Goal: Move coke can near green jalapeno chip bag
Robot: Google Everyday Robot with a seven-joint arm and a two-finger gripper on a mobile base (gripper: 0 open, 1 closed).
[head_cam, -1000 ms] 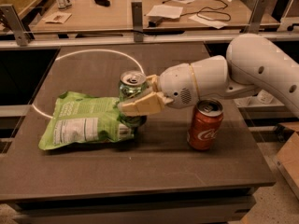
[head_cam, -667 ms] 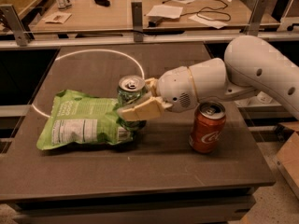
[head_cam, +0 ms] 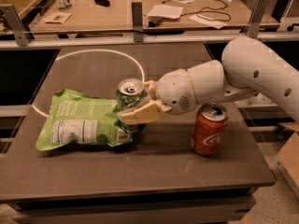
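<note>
The coke can, red with white script and a silver top, stands upright on the table's right side. The green jalapeno chip bag lies flat at the left, label up. My gripper is closed at the bag's right edge, well left of the coke can and apart from it. Its near finger covers the lower part of a dark green soda can. The green can's top shows between the jaws. They grip it.
The dark table has a white circle marked on its far left part. My white arm reaches in from the right, above the coke can. A desk with papers and cables stands behind a railing.
The gripper and both cans have slid slightly down in the view. The gripper and the green can keep the same places relative to each other.
</note>
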